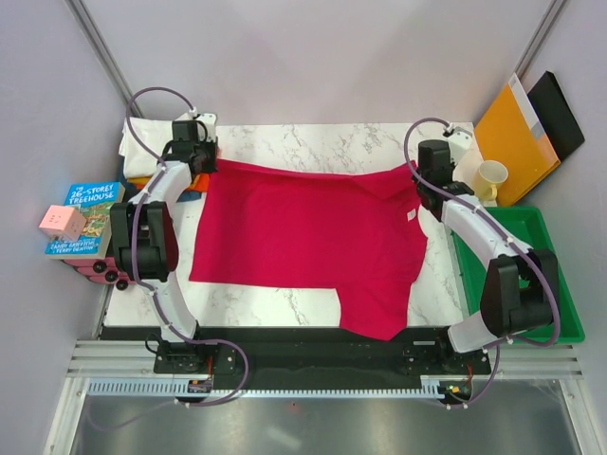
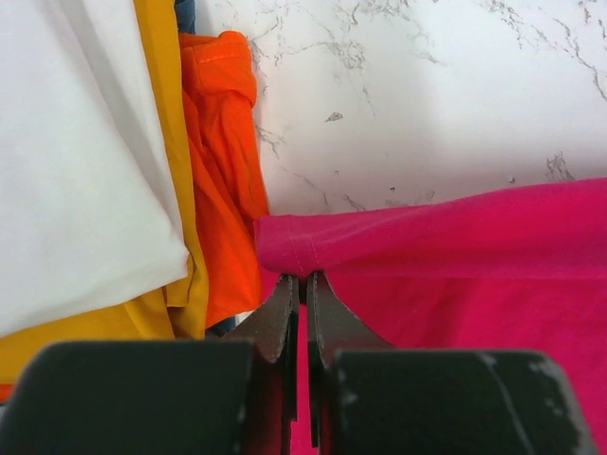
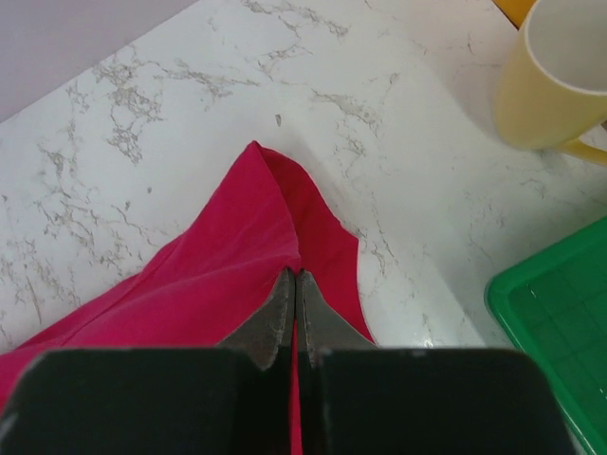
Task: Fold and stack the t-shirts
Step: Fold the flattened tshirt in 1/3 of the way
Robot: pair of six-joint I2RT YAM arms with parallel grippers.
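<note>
Now L hand (image 2: 302,277) & R hand (image 3: 294,275) each clamped on red t-shirt (image 1: 303,242) far edge.

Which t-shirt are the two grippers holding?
The crimson red t-shirt spread across the table: left gripper and right gripper pinch its far corners. The white t-shirt, yellow t-shirt and orange t-shirt lie piled aside, unheld.

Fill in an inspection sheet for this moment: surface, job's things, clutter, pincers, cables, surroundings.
Surface: marble table, largely under cloth.
Job's things: red t-shirt spread out; white shirt, yellow shirt and orange shirt piled at the far left.
Clutter: mug, green tray, envelope on the right; book, pink cube on the left.
Pincers: left pincer shut on the red t-shirt's far-left corner; right pincer shut on its far-right corner.
Cables: purple cables loop over both arms.
Surroundings: grey walls.
</note>
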